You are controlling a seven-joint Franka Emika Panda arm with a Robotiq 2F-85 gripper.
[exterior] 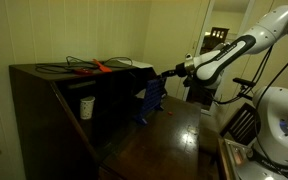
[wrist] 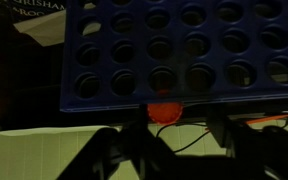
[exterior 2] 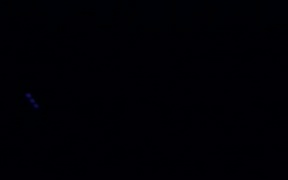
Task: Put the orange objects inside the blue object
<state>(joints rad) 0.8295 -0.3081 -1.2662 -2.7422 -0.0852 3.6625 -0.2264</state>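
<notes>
Light is poor. In an exterior view only a few blue specks (exterior 2: pixel 31 100) are made out; the remainder is black.

- Grid (exterior: pixel 149 100): seen standing on edge on the dark surface (exterior: pixel 179 135), against the side of a cabinet (exterior: pixel 44 110). In the wrist view the grid (wrist: pixel 174 50) is shown as a blue panel of round holes filling the upper part of the picture, with its long axis running across the picture.
- Disc (wrist: pixel 165 112): one small orange disc is seen touching the grid's near edge, about mid-width. Its upper part is cut off by that edge. One other small orange piece is made out on the dark surface near the grid.
- Fingers (wrist: pixel 119 152): shown as dark shapes rising from the bottom of the wrist view on either side of the disc. The disc is merely flanked, not clamped. The arm (exterior: pixel 224 55) is seen reaching in level with the grid's top.
- Key relation: the disc lies straight ahead of the fingers, between them and the grid's edge. The slot is judged to run along the grid's long axis, so the disc's flat faces should be kept parallel to the panel.
- A thin orange tool (exterior: pixel 99 67) on the cabinet top is judged not part of the task.
</notes>
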